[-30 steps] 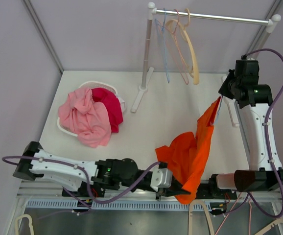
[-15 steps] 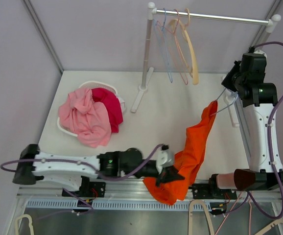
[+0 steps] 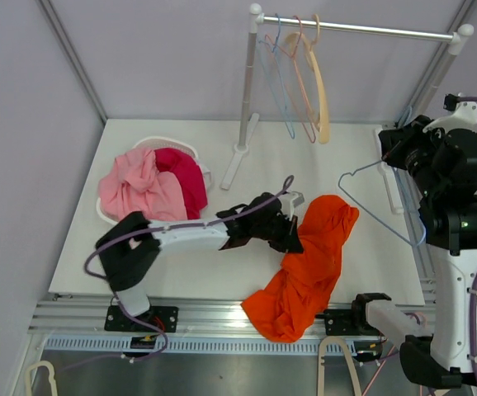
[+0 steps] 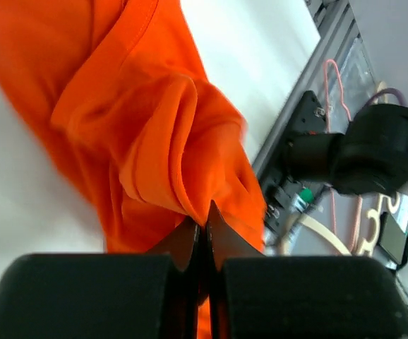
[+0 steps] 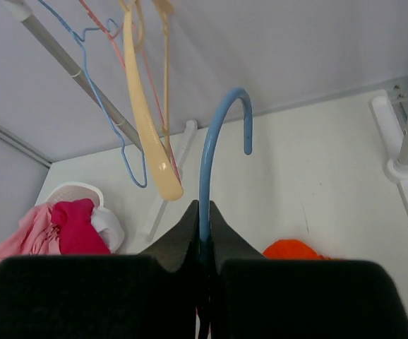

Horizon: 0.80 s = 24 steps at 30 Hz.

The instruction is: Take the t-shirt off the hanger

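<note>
The orange t-shirt (image 3: 309, 268) lies crumpled on the white table, its lower end hanging over the near edge, clear of the hanger. My left gripper (image 3: 293, 234) is shut on a fold at the shirt's left edge; in the left wrist view its jaws (image 4: 202, 224) pinch orange cloth (image 4: 147, 120). My right gripper (image 3: 397, 153) is shut on the neck of a bare blue wire hanger (image 3: 376, 214) and holds it in the air to the right of the shirt. In the right wrist view the blue hook (image 5: 210, 141) rises from the closed jaws (image 5: 202, 208), with the shirt (image 5: 292, 249) below.
A white basket (image 3: 187, 148) with pink and red clothes stands at the left back. A clothes rack (image 3: 362, 29) at the back holds several empty hangers (image 3: 317, 91); its foot (image 3: 232, 169) and right foot (image 3: 394, 191) rest on the table. Metal rails run along the near edge.
The shirt has come off the hanger and dropped onto the table. My left gripper swung from the near edge up to mid-table with the cloth. The right arm rose with the bare hanger.
</note>
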Each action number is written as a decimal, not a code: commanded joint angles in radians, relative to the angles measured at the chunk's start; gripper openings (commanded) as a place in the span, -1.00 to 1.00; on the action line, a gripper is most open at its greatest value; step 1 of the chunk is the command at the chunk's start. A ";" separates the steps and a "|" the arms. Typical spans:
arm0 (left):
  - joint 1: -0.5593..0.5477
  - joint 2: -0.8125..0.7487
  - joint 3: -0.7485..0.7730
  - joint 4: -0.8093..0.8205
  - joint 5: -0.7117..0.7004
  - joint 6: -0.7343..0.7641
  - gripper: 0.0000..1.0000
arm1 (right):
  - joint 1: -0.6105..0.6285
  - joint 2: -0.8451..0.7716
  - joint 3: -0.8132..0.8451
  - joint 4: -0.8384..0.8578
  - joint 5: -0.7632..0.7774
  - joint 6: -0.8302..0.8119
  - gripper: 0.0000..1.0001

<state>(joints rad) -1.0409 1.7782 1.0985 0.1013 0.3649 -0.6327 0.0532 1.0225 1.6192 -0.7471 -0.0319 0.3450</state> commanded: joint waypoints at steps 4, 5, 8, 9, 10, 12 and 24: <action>0.103 -0.506 0.151 -0.388 -0.110 0.057 -0.99 | 0.007 0.030 -0.116 0.311 -0.083 -0.087 -1.00; 0.137 -0.532 0.243 -0.440 -0.106 0.068 -0.99 | 0.007 0.042 -0.128 0.339 -0.127 -0.115 -1.00; 0.321 -0.524 0.547 -0.624 -0.020 0.096 -0.99 | 0.004 0.094 -0.121 0.423 -0.157 -0.116 -1.00; 0.425 -0.467 0.614 -0.659 0.053 0.088 -0.99 | 0.005 0.111 -0.111 0.442 -0.161 -0.115 -1.00; 0.476 -0.435 0.673 -0.698 0.099 0.081 -0.99 | 0.004 0.123 -0.099 0.454 -0.169 -0.120 -1.00; 0.595 -0.361 0.949 -0.718 0.158 0.062 -0.99 | 0.004 0.168 -0.069 0.512 -0.189 -0.135 -1.00; 1.231 -0.236 1.107 -0.273 0.376 -0.297 -0.99 | -0.001 0.379 0.002 0.917 -0.237 -0.202 -1.00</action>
<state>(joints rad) 0.1459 1.6070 2.3348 -0.2474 0.6670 -0.8646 0.0532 1.3609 1.5742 -0.0311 -0.2470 0.1665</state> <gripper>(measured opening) 0.010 0.043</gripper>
